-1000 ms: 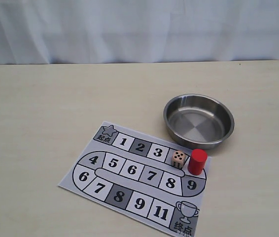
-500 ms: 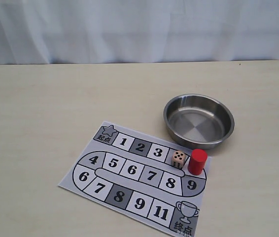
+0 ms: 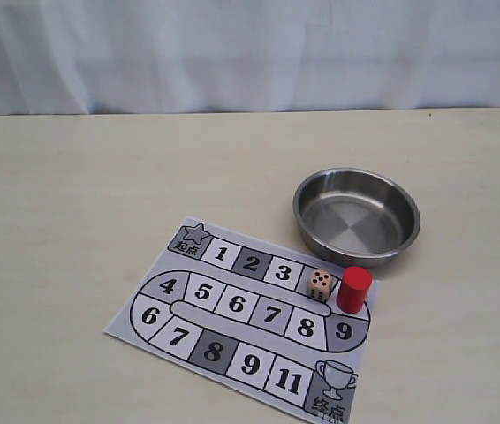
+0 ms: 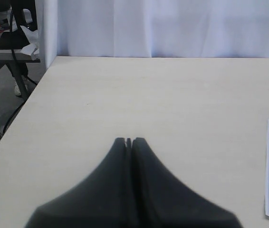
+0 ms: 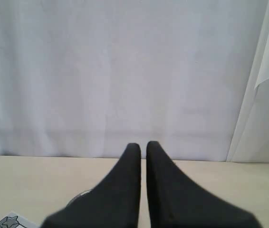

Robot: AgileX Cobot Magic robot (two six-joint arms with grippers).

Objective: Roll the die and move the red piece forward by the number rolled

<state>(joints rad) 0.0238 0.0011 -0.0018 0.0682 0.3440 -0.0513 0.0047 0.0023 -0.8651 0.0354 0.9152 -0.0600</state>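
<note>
Only the wrist views show my pincers. My left pincer is clenched, tips pressed together on nothing, hanging over a bare stretch of the pale wood-grain table. My right pincer is all but clenched, a thin slit left between its fingers and nothing in it, pointing at the white curtain. The exterior view alone gives the whole game. The numbered board lies flat toward 6 o'clock of the table. The die rests on the board on the square just past the 3, and its top face looks like a five. The red piece stands upright at the die's 3 o'clock, just beside it, at the board's edge above the 9. A steel bowl sits on the table at the piece's 12 o'clock, near it but apart. My left wrist view catches only the board's star corner, and past the table's edge it adds a grey floor and a cluttered desk. My right wrist view also catches that star corner, low in the frame. The curtain closes off the table's far side in every view.
</note>
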